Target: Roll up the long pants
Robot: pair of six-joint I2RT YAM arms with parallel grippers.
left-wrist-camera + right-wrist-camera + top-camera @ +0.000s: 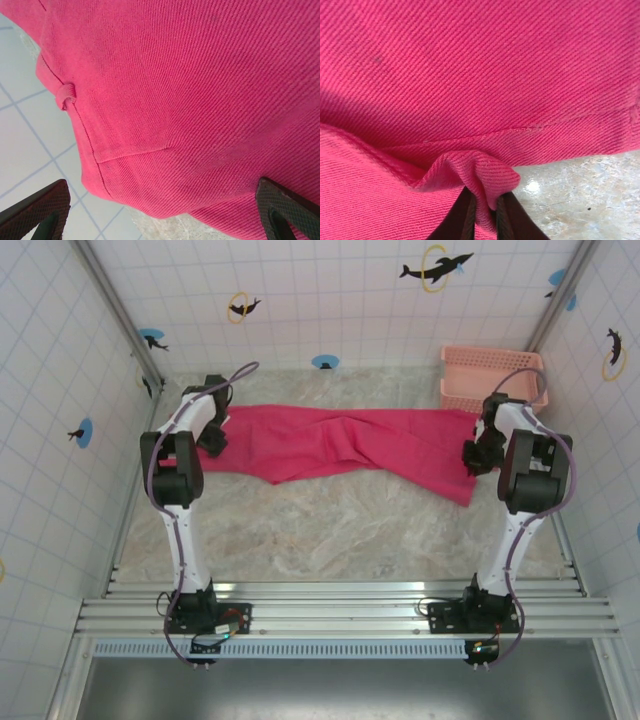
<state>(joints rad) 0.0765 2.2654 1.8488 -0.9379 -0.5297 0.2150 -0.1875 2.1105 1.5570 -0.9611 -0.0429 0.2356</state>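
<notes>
Between the pinching fingers of the right gripper sits a raised fold of the long pants; below the left gripper, spread wide, lies their other end.

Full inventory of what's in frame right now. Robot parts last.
long pants: 1, magenta-red, spread across the far half of the table
basket: 1, pale pink, far right corner
table: 1, marbled beige, bare in front of the pants
dolphin stickers: several, dark on blue or yellow rings, tiled walls
rail: 1, silver, near edge under the arm bases
left gripper: 1, black, open over the pants' left end
right gripper: 1, black, shut on a fold at the pants' right end
</notes>
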